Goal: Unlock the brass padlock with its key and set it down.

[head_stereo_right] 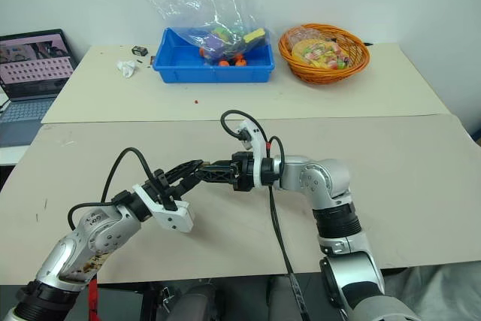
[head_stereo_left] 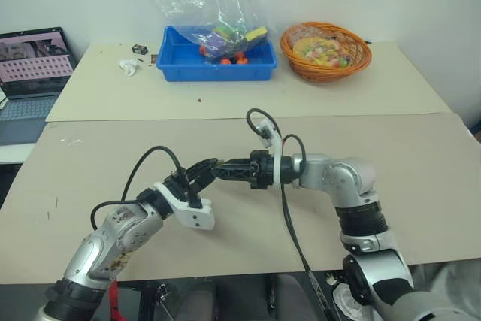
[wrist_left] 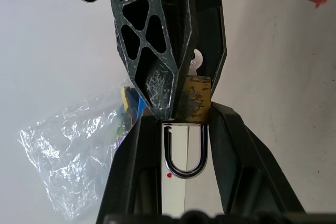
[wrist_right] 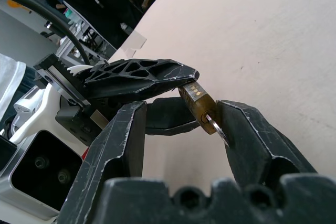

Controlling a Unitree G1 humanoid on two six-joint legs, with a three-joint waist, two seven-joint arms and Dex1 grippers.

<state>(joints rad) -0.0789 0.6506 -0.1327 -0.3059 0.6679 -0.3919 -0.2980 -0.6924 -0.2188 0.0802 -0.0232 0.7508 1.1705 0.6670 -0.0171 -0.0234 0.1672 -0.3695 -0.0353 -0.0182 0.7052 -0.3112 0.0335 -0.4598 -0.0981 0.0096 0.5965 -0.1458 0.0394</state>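
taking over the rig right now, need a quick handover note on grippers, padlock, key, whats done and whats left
Left gripper: shut on the brass padlock, holding it above the near table with the shackle pointing back between its fingers.
Right gripper: its fingers stand either side of the key, which sits in the padlock's keyhole; contact with the key is unclear.
Done: padlock picked up, key inserted.
Shackle looks closed in the left wrist view, so likely not unlocked yet.
Left: turn the key, free the shackle, set the padlock on the table.
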